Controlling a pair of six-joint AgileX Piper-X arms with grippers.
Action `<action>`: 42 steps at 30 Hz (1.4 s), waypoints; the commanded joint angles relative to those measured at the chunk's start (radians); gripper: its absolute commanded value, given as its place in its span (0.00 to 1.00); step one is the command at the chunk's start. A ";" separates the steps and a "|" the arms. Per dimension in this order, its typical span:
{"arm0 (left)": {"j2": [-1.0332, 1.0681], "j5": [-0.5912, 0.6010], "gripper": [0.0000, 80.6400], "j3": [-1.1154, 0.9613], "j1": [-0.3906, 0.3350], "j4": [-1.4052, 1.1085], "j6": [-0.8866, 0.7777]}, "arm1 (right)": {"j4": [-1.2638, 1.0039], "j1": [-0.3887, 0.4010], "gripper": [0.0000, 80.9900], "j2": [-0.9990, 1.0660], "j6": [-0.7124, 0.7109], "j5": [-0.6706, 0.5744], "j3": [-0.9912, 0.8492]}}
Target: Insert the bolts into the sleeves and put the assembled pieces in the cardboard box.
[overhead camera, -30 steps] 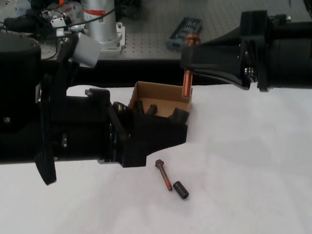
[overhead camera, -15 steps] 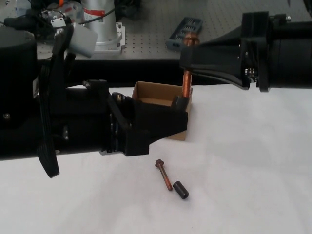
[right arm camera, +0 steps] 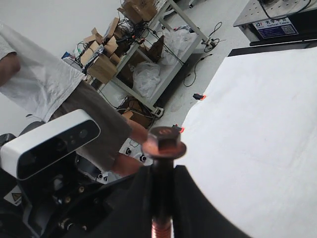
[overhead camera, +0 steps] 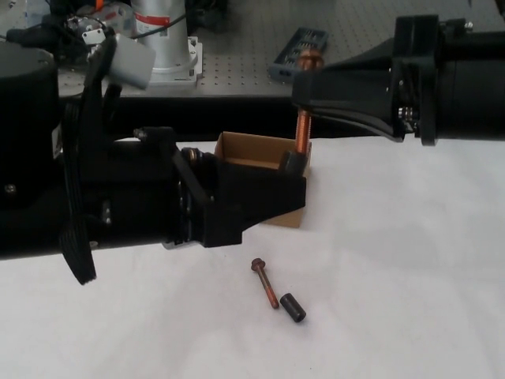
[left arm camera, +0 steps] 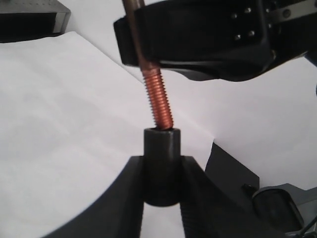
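Left wrist view: the left gripper (left arm camera: 162,171) clamps a black cylindrical sleeve (left arm camera: 161,144), and the copper threaded bolt (left arm camera: 157,99) pinched by the right gripper (right arm camera: 162,191) meets the sleeve's mouth. The high view places both by the right wall of the brown cardboard box (overhead camera: 252,148).

White-covered bench (overhead camera: 410,276) with a cardboard box (overhead camera: 252,150), a loose bolt (overhead camera: 265,283) just beside a black sleeve (overhead camera: 293,307)
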 commanded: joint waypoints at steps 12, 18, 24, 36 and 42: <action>-0.002 0.001 0.01 -0.009 0.003 -0.131 -0.072 | -0.002 -0.004 0.03 0.003 -0.031 -0.025 -0.002; -0.002 -0.008 0.01 -0.009 0.003 -0.133 -0.070 | -0.002 -0.004 0.03 -0.001 -0.031 -0.057 -0.002; -0.002 -0.076 0.01 -0.009 0.007 -0.133 -0.070 | 0.005 -0.004 0.03 -0.027 -0.071 -0.052 -0.002; -0.002 -0.098 0.01 -0.009 0.039 -0.133 -0.070 | 0.129 -0.004 0.03 -0.052 -0.127 -0.043 -0.002; -0.002 -0.096 0.01 -0.009 0.038 -0.135 -0.079 | 0.138 -0.004 0.03 -0.052 -0.155 -0.070 -0.002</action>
